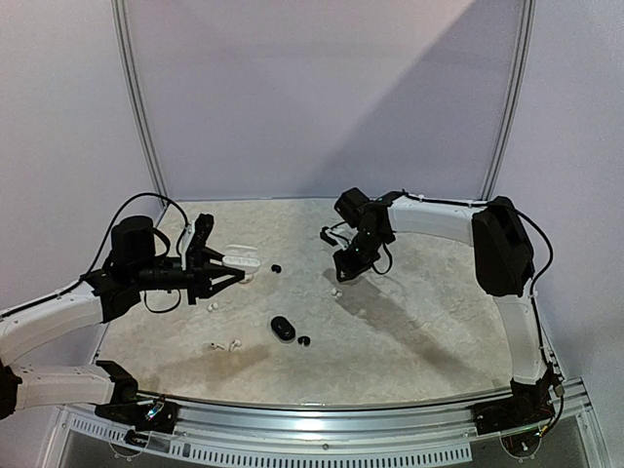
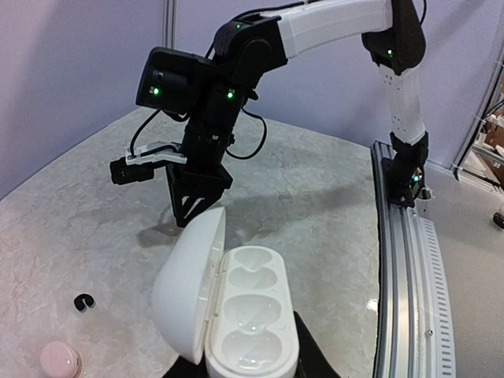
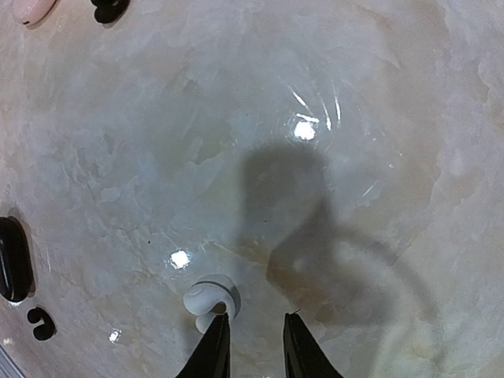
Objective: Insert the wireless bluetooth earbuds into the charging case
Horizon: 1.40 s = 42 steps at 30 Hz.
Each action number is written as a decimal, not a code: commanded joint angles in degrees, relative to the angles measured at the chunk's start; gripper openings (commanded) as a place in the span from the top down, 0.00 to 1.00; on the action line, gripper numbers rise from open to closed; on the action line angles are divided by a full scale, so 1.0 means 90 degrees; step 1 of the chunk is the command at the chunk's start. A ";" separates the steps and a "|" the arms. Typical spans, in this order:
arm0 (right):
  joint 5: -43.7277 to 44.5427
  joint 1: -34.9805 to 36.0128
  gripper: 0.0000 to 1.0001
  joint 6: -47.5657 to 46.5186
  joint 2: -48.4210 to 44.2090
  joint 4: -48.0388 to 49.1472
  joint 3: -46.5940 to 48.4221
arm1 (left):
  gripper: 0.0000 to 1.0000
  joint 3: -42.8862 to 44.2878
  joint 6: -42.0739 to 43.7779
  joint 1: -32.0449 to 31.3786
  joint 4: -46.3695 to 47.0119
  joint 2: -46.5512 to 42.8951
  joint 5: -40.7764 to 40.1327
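Hovering low over the desk (image 3: 378, 118), the right hand (image 3: 256, 350) is parted narrowly and empty. A white earbud (image 3: 207, 298) lies just outside its fingers, lower centre of frame. Closing here would likely miss or flick it. The left hand (image 1: 216, 265) clamps the open charging case (image 2: 250, 315).

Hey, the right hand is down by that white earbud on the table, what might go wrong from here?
The white earbud lies beside one fingertip of the right hand, not in the gap, so closing may nudge it away rather than grip it. The table looks glossy, so the bud could skid. The left hand holds the open white case, and its raised lid could get in the way of a drop-in.
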 commanded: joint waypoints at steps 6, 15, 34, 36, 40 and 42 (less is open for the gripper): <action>-0.0214 -0.0030 0.76 -0.0383 0.0335 0.0052 -0.0179 | 1.00 0.0032 0.0205 -0.0073 -0.0106 -0.0041 -0.0052; -0.0620 -0.0018 0.77 -0.0415 0.0345 0.0113 -0.0361 | 1.00 0.0012 0.0242 -0.0073 -0.0115 -0.0046 -0.0082; -0.1128 0.0260 0.76 -0.0437 0.0043 0.0094 -0.0762 | 1.00 -0.0014 0.0400 -0.0073 -0.0212 -0.0060 -0.0102; -0.1129 0.0262 0.76 -0.0407 -0.0009 0.0129 -0.0830 | 1.00 -0.0023 0.0417 -0.0071 -0.0223 -0.0061 -0.0109; -0.1267 0.0299 0.74 -0.0329 -0.0088 0.0198 -0.0886 | 1.00 -0.0022 0.0451 -0.0071 -0.0243 -0.0057 -0.0112; -0.1316 0.0320 0.73 -0.0327 -0.0096 0.0230 -0.0881 | 1.00 -0.0027 0.0486 -0.0072 -0.0257 -0.0063 -0.0111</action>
